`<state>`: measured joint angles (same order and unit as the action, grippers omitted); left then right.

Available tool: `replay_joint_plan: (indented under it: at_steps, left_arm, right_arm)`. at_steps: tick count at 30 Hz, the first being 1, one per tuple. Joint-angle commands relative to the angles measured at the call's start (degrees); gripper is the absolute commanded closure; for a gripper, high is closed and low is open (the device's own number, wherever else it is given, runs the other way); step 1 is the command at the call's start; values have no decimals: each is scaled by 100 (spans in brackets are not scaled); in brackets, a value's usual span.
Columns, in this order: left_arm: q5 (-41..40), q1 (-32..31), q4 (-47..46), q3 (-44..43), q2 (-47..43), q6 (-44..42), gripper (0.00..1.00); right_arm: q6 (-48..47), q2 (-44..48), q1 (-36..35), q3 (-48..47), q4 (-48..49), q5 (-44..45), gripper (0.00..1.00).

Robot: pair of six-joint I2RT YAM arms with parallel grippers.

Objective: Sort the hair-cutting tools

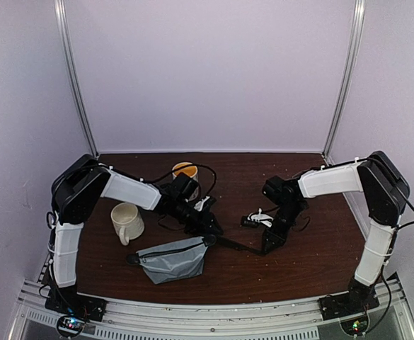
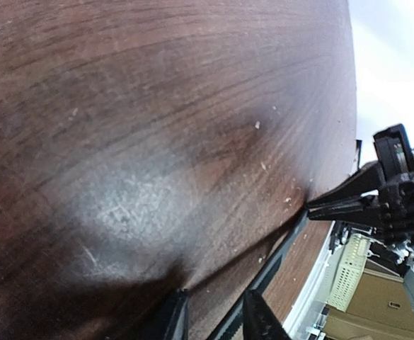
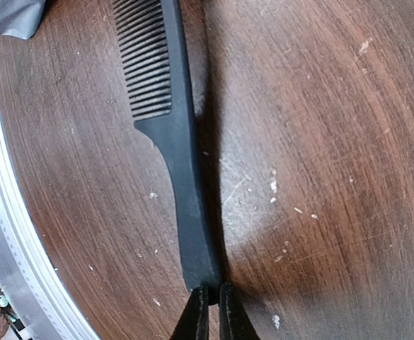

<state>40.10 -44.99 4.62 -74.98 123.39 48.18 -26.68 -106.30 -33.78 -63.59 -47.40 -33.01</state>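
Observation:
The long thin black comb (image 1: 240, 245) lies flat on the brown table between my two grippers. My right gripper (image 3: 208, 301) is shut on the tip of the comb's handle (image 3: 182, 177), down at table level. My left gripper (image 2: 214, 319) is open, and its fingers (image 2: 171, 319) straddle the comb's toothed end (image 2: 277, 258), which lies close to the right finger. The left wrist view also shows the right gripper (image 2: 334, 205) at the comb's far end. The small dark thing with white parts (image 1: 257, 219) behind the right gripper is its own wrist camera and mount.
The grey zip pouch (image 1: 171, 258) lies just near-left of the comb; its corner shows in the right wrist view (image 3: 8, 14). One cream mug (image 1: 127, 222) stands at the left and another (image 1: 185, 170) at the back. The table's metal front rail (image 3: 1, 234) is close.

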Motion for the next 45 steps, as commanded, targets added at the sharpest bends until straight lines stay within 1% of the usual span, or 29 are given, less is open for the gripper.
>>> replay_joint_plan:
  at_steps: [1,3,8,10,16,23,27,29,30,34,37,42,45]
  left_arm:
    - [162,8,-27,256,79,67,65]
    - [226,8,-15,321,6,44,63]
    - [580,12,274,323,-48,-187,63]
    - [606,21,463,305,-100,-339,63]
    - [736,96,703,187,-206,-524,77]
    - [940,111,653,62,-111,-531,99]
    - [1026,139,576,55,-126,-528,100]
    - [1061,152,494,48,-187,-536,100]
    - [1077,152,476,34,-221,-561,100]
    - [1112,157,344,-14,-553,-832,100]
    - [1068,157,301,-80,-952,-1225,100]
    - [878,157,644,-228,-1595,-2114,100]
    - [1094,157,684,-207,-1847,-2459,100]
  right_arm:
    - [72,-347,-59,241,174,609,94]
    - [79,-348,-59,238,190,620,94]
    - [123,-350,-51,236,202,654,93]
    - [123,-349,-50,230,208,656,93]
    - [136,-340,-50,232,218,647,93]
    - [128,-306,-41,249,240,630,93]
    - [98,-257,-28,274,229,570,92]
    - [57,-136,19,245,108,417,89]
    - [9,-46,61,200,-3,350,83]
    - [-364,734,355,48,-486,-130,68]
    - [-636,1281,516,-69,-812,-424,59]
    - [-893,1700,663,-406,-1212,-772,56]
    - [-1022,1810,669,-567,-1280,-865,55]
